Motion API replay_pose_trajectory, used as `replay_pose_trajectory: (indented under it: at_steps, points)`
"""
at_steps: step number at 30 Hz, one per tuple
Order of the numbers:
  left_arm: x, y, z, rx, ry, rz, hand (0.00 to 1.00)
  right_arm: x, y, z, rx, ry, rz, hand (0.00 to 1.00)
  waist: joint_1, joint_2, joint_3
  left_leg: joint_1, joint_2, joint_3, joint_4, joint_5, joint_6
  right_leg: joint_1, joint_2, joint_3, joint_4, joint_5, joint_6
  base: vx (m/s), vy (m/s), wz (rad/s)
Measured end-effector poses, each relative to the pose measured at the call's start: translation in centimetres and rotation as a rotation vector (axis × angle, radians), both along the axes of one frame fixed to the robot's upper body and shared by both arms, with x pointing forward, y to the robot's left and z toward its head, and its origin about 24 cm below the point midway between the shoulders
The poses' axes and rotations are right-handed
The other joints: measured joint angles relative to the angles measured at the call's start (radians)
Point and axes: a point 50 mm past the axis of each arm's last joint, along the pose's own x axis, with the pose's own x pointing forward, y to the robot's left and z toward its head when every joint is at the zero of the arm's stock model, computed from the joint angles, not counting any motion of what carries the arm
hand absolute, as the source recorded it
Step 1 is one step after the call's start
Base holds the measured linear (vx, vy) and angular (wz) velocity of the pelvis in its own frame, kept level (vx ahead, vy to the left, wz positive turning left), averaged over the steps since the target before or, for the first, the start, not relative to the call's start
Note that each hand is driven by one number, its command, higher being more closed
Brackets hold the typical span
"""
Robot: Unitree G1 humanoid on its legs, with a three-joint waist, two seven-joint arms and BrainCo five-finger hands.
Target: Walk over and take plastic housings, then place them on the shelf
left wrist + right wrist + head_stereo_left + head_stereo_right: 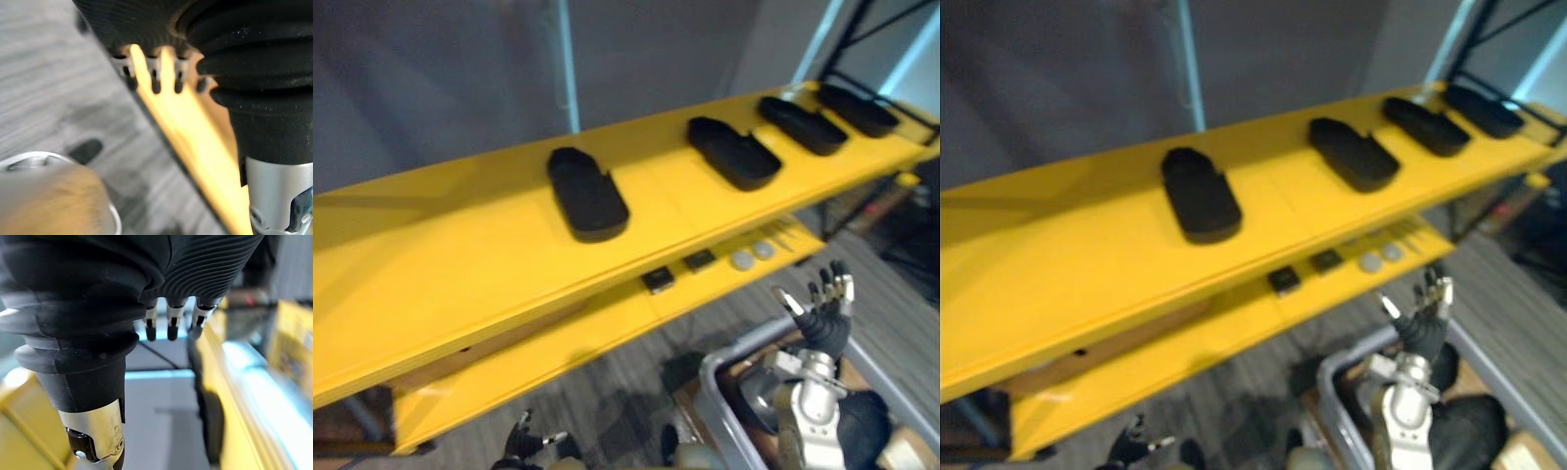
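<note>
Right hand hovers spread, empty, over a grey plastic bin; left hand hangs relaxed, empty. Four black plastic housings lie on the yellow shelf.

Two small black square blocks lay side by side, two grey round discs just beside them. A grey plastic bin, possibly a tote, stood on grey plank flooring.
</note>
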Motion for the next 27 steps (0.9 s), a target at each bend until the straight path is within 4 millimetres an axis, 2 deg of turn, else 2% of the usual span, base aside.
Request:
replay_pose_trajectory:
  at_steps: [3,4,5,6,7,8,9,10,11,12,13,14,15,16,17,18,19,20,23,27]
  points:
    - [0.0,-0.6,-0.2,-0.001,0.024,-0.02,0.0,-1.3,-0.8,-1.1,-0.018,0.062,-0.025,0.0,-0.031,0.014,-0.007,-0.004,-0.017,0.001,0.0,0.0,-0.009,-0.018,-0.012,-0.007,-0.005,-0.004,0.002,-0.14,-0.011,-0.13]
    - [0.1,-0.4,-0.2,0.003,0.027,-0.019,0.0,-1.7,-1.0,-1.4,-0.019,0.08,-0.032,0.0,-0.038,0.002,-0.009,-0.004,-0.026,0.006,0.008,0.009,0.002,-0.025,-0.026,-0.007,-0.011,-0.005,0.003,-0.07,0.034,-0.21]
    - [0.2,-0.8,-0.3,-0.01,0.03,-0.016,0.0,-2.3,-1.2,-1.7,-0.026,0.104,-0.038,0.0,-0.035,0.022,-0.012,-0.002,-0.03,0.001,0.047,-0.021,0.017,-0.029,-0.026,0.001,-0.017,-0.004,0.008,-0.01,0.028,-0.32]
    - [0.0,-1.0,-0.4,-0.017,0.039,-0.018,0.0,-2.6,-1.2,-1.9,-0.024,0.114,-0.041,0.0,-0.038,0.029,-0.015,-0.001,-0.027,0.005,0.03,-0.025,0.017,-0.027,-0.019,0.004,-0.028,-0.005,0.021,-0.05,0.035,-0.36]
    - [-0.5,-1.9,-0.7,-0.043,0.055,-0.025,0.0,-3.0,-1.5,-2.1,-0.03,0.127,-0.045,0.0,-0.041,0.074,-0.026,-0.003,-0.006,0.02,-0.002,-0.018,0.007,-0.019,-0.003,-0.003,-0.031,-0.019,0.035,-0.02,0.049,-0.15]
    - [-0.6,-2.2,-0.8,-0.044,0.061,-0.065,0.0,-3.1,-1.7,-2.1,-0.036,0.127,-0.045,0.0,-0.051,0.08,-0.022,-0.002,0.005,0.021,-0.001,-0.018,0.004,-0.025,0.009,0.001,0.045,-0.022,-0.008,0.01,0.058,-0.09]
    - [-0.5,-1.9,-0.6,-0.038,0.058,-0.076,0.0,-3.2,-1.8,-2.0,-0.04,0.124,-0.044,0.0,-0.052,0.061,-0.029,-0.001,-0.006,0.024,-0.001,-0.017,0.004,-0.016,0.004,0.003,0.057,-0.049,-0.016,0.08,0.043,-0.39]
    - [-0.3,-0.9,-0.5,-0.015,0.06,-0.091,0.0,-2.8,-1.9,-1.6,-0.058,0.1,-0.02,0.0,-0.038,0.022,-0.026,-0.006,-0.02,-0.005,0.07,-0.036,0.008,-0.013,-0.019,0.038,0.04,-0.05,0.019,0.05,-0.001,-0.49]
    - [-0.5,-0.9,-0.5,-0.015,0.06,-0.095,0.0,-2.4,-1.8,-1.3,-0.066,0.086,0.0,0.0,-0.033,0.019,-0.026,-0.029,-0.009,-0.029,0.13,-0.068,0.001,-0.017,-0.019,0.054,0.041,-0.046,0.015,0.01,-0.008,-0.62]
    - [-0.5,-0.7,-0.4,-0.011,0.056,-0.093,0.0,-2.0,-1.6,-1.0,-0.073,0.066,0.027,0.0,-0.03,0.014,-0.027,-0.066,-0.003,-0.093,0.227,-0.1,0.021,-0.03,-0.019,0.075,0.049,-0.034,0.013,-0.11,0.003,-1.14]
    - [-0.7,-0.6,-0.4,-0.017,0.049,-0.065,0.0,-0.5,-1.2,0.3,-0.118,0.005,0.118,0.0,-0.004,0.03,-0.024,-0.157,0.006,-0.356,0.427,-0.198,0.032,-0.071,0.016,0.156,0.061,-0.025,0.009,-0.12,0.031,-1.73]
    - [-1.3,-1.2,-0.7,-0.053,0.054,-0.016,0.0,0.5,-0.8,1.3,-0.164,-0.032,0.188,0.0,0.014,0.064,-0.024,-0.17,0.002,-0.489,0.482,-0.271,0.027,-0.088,0.046,0.21,0.05,-0.022,0.003,-0.17,0.129,-2.25]
    - [-2.0,-2.0,-0.9,-0.078,0.063,0.016,0.0,1.4,-0.4,1.9,-0.196,-0.052,0.247,0.0,0.022,0.1,-0.027,-0.167,-0.004,-0.578,0.493,-0.336,0.03,-0.105,0.075,0.254,0.033,-0.022,-0.004,-0.13,0.19,-1.78]
    - [-2.2,-2.5,-1.0,-0.095,0.064,0.034,0.0,2.0,-0.1,2.3,-0.211,-0.066,0.28,0.0,0.028,0.122,-0.024,-0.165,-0.002,-0.614,0.482,-0.379,0.002,-0.107,0.097,0.276,0.013,-0.024,-0.009,-0.13,0.241,-1.92]
    - [-2.4,-2.5,-1.1,-0.105,0.063,0.077,0.0,2.7,0.9,1.7,-0.195,-0.049,0.32,0.0,0.053,0.142,-0.017,-0.16,0.001,-0.593,0.488,-0.402,0.002,-0.161,0.125,0.28,0.161,-0.025,-0.02,-0.03,0.205,-1.36]
    - [-2.3,-2.3,-1.0,-0.1,0.058,0.077,0.0,2.7,1.1,1.4,-0.186,-0.042,0.324,0.0,0.049,0.128,-0.017,-0.159,-0.011,-0.594,0.487,-0.404,0.005,-0.166,0.12,0.272,0.202,-0.027,-0.019,0.03,0.153,-1.14]
    - [-2.1,-1.5,-0.8,-0.078,0.046,0.07,0.0,2.8,1.3,1.2,-0.18,-0.036,0.334,0.0,0.054,0.085,-0.021,-0.159,-0.037,-0.572,0.496,-0.402,0.006,-0.149,0.097,0.276,0.167,-0.059,-0.007,0.02,0.142,-0.54]
    - [-1.8,-1.4,-0.8,-0.077,0.042,0.068,0.0,3.0,1.4,1.4,-0.183,-0.043,0.338,0.0,0.058,0.09,-0.013,-0.167,-0.035,-0.569,0.513,-0.405,0.012,-0.134,0.093,0.277,0.123,-0.038,-0.007,-0.02,0.121,-0.47]
    - [-1.7,-1.5,-0.6,-0.072,0.021,0.052,0.0,3.2,1.6,1.5,-0.177,-0.05,0.34,0.0,0.06,0.081,-0.012,-0.179,-0.046,-0.55,0.519,-0.41,0.016,-0.135,0.081,0.295,0.082,-0.005,0.013,-0.01,0.101,-0.17]
    - [-1.1,-1.8,-0.5,-0.065,-0.013,0.062,0.0,3.7,2.0,1.1,-0.168,-0.038,0.349,0.0,0.061,0.099,-0.007,-0.181,-0.064,-0.551,0.539,-0.42,0.024,-0.116,0.065,0.297,0.051,0.018,0.043,0.05,0.121,0.0]
